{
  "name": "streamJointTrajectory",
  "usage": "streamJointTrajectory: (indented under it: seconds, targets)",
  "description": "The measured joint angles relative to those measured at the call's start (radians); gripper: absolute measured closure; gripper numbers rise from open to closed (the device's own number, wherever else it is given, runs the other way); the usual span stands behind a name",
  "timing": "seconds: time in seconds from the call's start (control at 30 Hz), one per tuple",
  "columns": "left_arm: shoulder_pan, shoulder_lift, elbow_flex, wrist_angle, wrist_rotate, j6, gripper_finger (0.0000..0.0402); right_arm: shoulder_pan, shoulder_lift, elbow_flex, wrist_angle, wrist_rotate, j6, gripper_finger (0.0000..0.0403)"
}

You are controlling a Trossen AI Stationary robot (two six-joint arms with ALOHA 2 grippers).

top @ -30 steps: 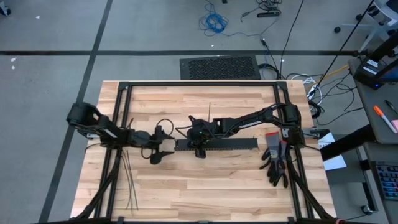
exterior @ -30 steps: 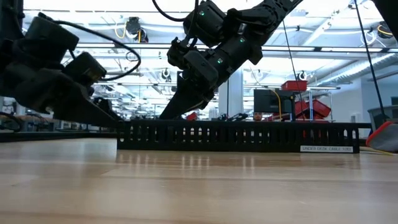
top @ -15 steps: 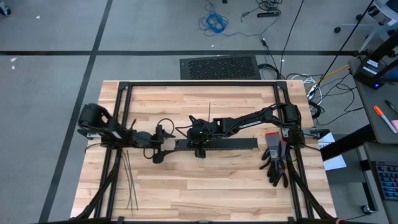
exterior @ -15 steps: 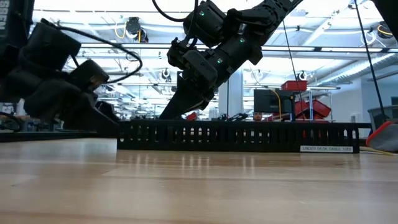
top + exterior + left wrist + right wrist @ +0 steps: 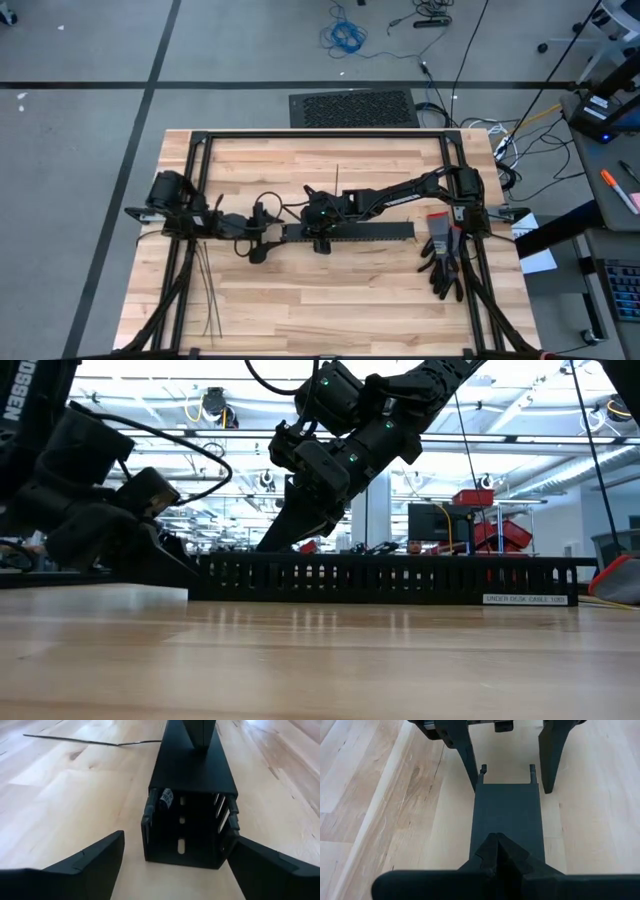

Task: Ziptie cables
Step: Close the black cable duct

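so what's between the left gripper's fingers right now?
The open end of the black slotted duct, seen in the left wrist view. The left gripper straddles it with open fingers on either side; any contact is unclear.

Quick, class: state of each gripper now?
Left gripper: open, straddling the black duct's end.
Right gripper: shut, pressing on the duct's top.

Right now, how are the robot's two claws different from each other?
The left gripper is open, one finger on each side of the black duct's open end; the right gripper is shut.
The left gripper faces the duct's end just above the table; the right gripper presses its closed tips on the duct's cover.
Both are dark, two-fingered, and work on the same duct.
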Motion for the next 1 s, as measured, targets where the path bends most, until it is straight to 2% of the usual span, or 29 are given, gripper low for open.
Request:
streamJointTrajectory:
  seconds: [0.27,0.5,1.0]
  targets:
    - [0.0,0.089,0.003,0.103,0.001,-0.004,0.0113,0.0,0.0,0.0,0.0,0.001,0.0,0.0403]
    - [0.0,0.156,0.036,0.134,0.0,-0.003,0.0138,-0.001,0.008,0.0,0.007,-0.023,0.001,0.0403]
    - [0.0,0.167,0.048,0.139,-0.001,-0.005,0.0146,-0.001,0.018,0.0,0.004,-0.033,-0.001,0.0403]
